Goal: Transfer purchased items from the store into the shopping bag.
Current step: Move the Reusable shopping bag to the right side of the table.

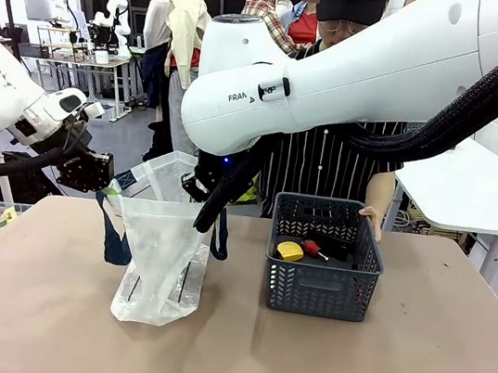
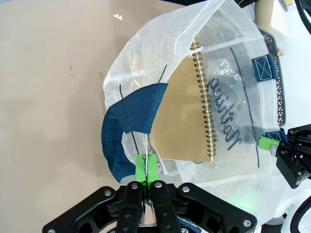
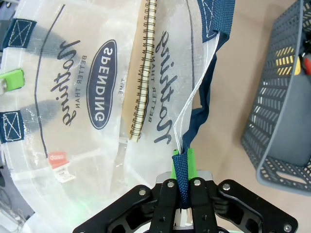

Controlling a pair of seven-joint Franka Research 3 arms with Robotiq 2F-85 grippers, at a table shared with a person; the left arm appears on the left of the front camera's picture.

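Note:
The translucent white shopping bag (image 1: 162, 263) stands on the table with its mouth held apart by both grippers. My left gripper (image 2: 146, 164) is shut on the bag's rim beside a navy handle (image 2: 132, 116); in the front view it (image 1: 103, 174) sits at the bag's left top edge. My right gripper (image 3: 183, 164) is shut on the opposite rim and navy strap (image 3: 201, 114), at the bag's right top (image 1: 205, 185). A tan spiral notebook (image 2: 187, 109) lies inside the bag. A yellow-topped item (image 1: 289, 250) and a red-handled one (image 1: 315, 249) lie in the basket.
The dark grey lattice basket (image 1: 318, 286) stands right of the bag. A person in a striped shirt stands behind it with a hand (image 1: 374, 215) at its far right corner. My right arm (image 1: 340, 78) spans the upper middle. Bare table lies in front.

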